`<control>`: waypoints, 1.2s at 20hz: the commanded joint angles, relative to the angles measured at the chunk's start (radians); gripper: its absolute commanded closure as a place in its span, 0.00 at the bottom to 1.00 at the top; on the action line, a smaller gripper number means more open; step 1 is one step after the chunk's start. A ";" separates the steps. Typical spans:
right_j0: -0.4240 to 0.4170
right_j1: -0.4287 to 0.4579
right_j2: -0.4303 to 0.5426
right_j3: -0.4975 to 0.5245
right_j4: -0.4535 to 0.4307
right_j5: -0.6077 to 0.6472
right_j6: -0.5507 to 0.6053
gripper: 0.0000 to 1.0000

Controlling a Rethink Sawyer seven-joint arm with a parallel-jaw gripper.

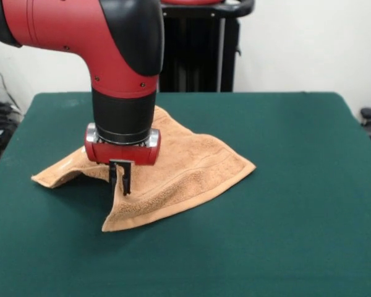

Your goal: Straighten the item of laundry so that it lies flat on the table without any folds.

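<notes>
Dark green cloth covers the one tabletop [297, 185], which fills most of the front view, with a pale wall behind it and the robot's black pedestal [198, 49] standing at the far edge. One towel [191, 173] lies on the tabletop, left of centre: orange-tan terry, bunched and partly raised rather than flat. Three of its corners show, one pointing to the left edge of the tabletop, one pointing toward the camera, and one pointing to the right; a woven band stripe runs near the edge between the camera-side corner and the right corner. The cloth rises from those corners toward a peak in the middle, so that a fold slopes down on each side and a dark hollow opens beneath the left flap. One red and black arm [105, 37] comes down from the upper left over that peak, ending in a red wrist block with a silver ring. Below it hangs the single end effector [121, 177], its two black fingers [127, 176] drawn together and pinching the raised fold of the towel, the cloth running straight down from between them toward the camera-side corner. Nothing else rests on the green cloth besides the towel.
</notes>
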 commanded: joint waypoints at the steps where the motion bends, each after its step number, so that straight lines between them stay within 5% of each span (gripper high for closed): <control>1: 0.013 0.024 0.012 0.121 0.019 -0.061 0.124 1.00; 24: -0.011 0.004 0.032 0.142 0.034 -0.076 0.107 1.00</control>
